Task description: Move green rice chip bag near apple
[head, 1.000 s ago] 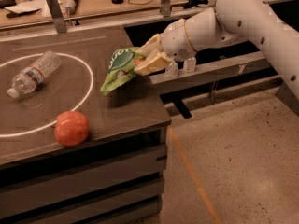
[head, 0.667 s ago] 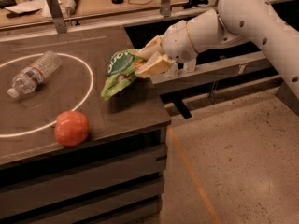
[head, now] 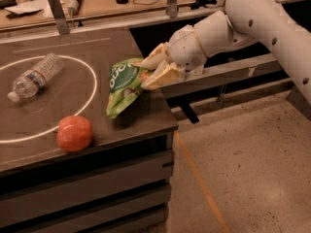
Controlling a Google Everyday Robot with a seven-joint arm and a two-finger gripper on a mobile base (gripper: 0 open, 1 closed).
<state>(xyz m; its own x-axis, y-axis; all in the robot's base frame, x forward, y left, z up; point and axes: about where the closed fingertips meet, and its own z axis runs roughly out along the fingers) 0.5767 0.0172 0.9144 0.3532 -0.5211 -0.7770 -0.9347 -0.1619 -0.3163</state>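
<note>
The green rice chip bag (head: 122, 85) is a light-green pouch with white lettering, held tilted with its lower end at or just above the dark table (head: 73, 47) near the right edge. My gripper (head: 148, 71) comes in from the right and is shut on the bag's upper right edge. The apple (head: 74, 133) is orange-red and round, resting near the table's front edge, to the lower left of the bag with a gap between them.
A clear plastic water bottle (head: 33, 76) lies on its side inside a white circle painted on the table. A cluttered wooden bench (head: 97, 1) stands behind. The floor (head: 243, 169) opens to the right of the table.
The gripper has carried the bag down and toward the table's front, closer to the apple. The apple and bottle have not moved.
</note>
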